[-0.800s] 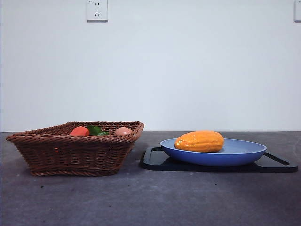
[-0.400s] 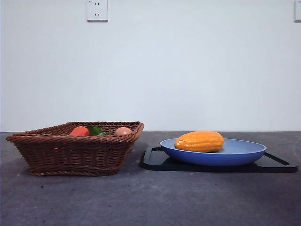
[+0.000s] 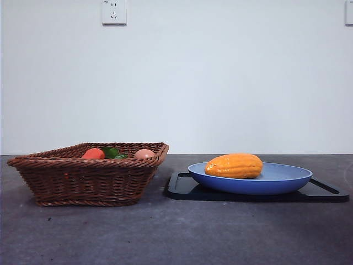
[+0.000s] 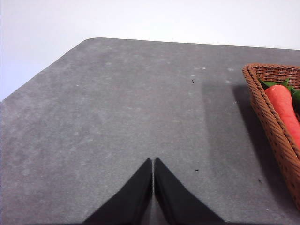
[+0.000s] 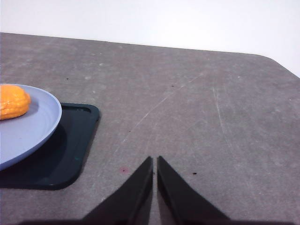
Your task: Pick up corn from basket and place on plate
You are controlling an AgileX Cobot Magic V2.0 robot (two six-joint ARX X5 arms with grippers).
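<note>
— Left wrist view first: what is the left tool [image 4: 153, 161] doing?
— Its two black jaws are pressed together. It holds nothing. It hangs over the bare grey desk [image 4: 117, 117], beside the dark-brown woven wicker basket [image 4: 272, 126] but not touching it.
— And the right tool [image 5: 154, 160]?
— Same thing. Its jaws are together and it holds nothing. It is over the desk, near the corner of the flat black tray [image 5: 65, 154], but apart from it.
— Where is the plump orange-yellow corn cob [image 3: 234, 165]?
— It lies on its side on the big round light-blue plate [image 3: 276, 185]. The plate sits on the black tray, to the right of the basket in the front view.
— What is in the basket?
— A red-orange carrot [image 3: 94, 154], some green leaves [image 3: 112, 152] and a pale pinkish ball [image 3: 144, 154]. They peek over the rim.
— Anything behind?
— A white wall with a socket [image 3: 113, 11] high up.
</note>
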